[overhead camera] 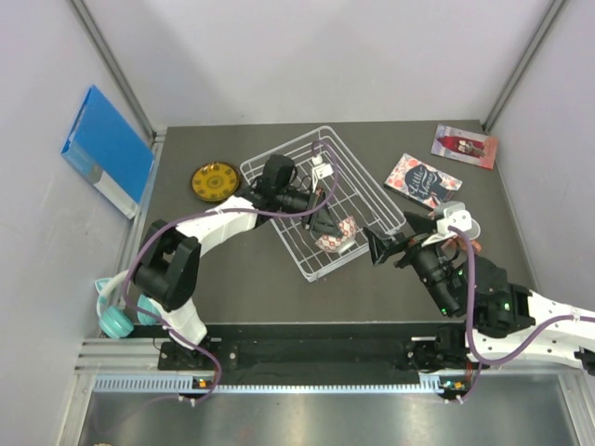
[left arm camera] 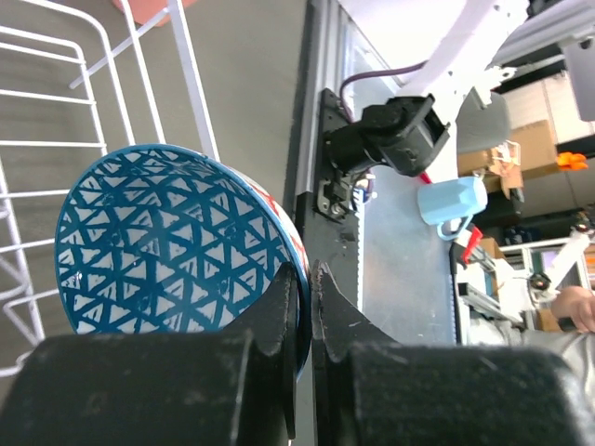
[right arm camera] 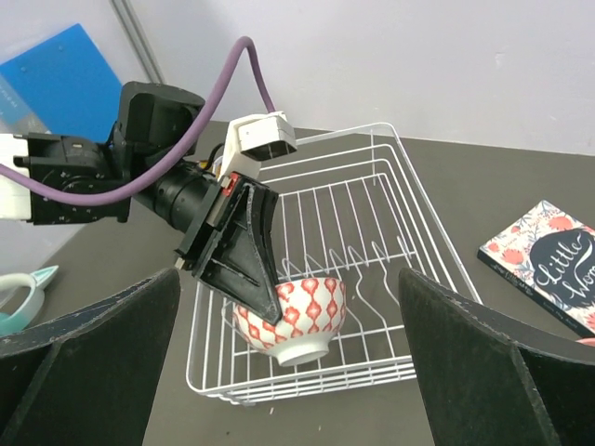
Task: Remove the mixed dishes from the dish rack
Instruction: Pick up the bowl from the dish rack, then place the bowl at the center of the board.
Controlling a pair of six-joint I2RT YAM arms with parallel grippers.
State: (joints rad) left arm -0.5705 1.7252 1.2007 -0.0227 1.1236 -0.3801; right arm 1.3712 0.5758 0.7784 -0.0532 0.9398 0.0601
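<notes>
My left claw (left arm camera: 307, 279) is closed almost fully, pinching the rim of the small patterned bowl (left arm camera: 167, 242), one finger inside and one outside. The bowl has blue triangles on its inner face and a red and white pattern on its outer wall. It sits low in the near end of the dish rack (overhead camera: 279, 156), a white wire basket lying at an angle across the dark table (overhead camera: 232, 297). From the right wrist view the bowl's foot points sideways toward the rack's near side and its mouth faces my left wrist. I cannot tell whether it rests on the wires or hangs just above them.

My right claw (overhead camera: 395, 237) is spread wide and holds nothing. It hovers just outside the rack's near right side and faces the bowl. It is close, but my left claw already has the grip. In my judgement the bowl must rise clear of the rack's wire wall before it can travel sideways.

An amber plate (overhead camera: 216, 181) lies flat on the table left of the rack. To the right lies a book (right arm camera: 548, 260) whose cover reads "Little", then "Women". No other writing is legible.
</notes>
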